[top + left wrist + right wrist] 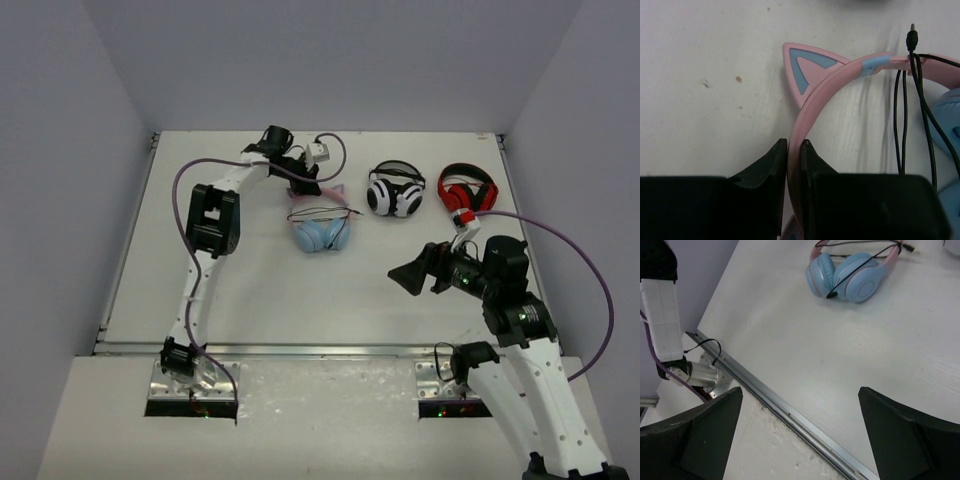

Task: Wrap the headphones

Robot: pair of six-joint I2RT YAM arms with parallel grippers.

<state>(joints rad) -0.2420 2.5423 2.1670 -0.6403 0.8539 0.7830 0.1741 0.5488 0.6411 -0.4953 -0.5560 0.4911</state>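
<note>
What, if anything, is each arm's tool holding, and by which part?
The left tool grips the pink cat-ear headphones with light blue ear cups by their headband, beside a cat ear. The right tool is open, holding nothing.

A robot lab cell: white table [250, 290] boxed by plain grey walls [340, 60].
</note>
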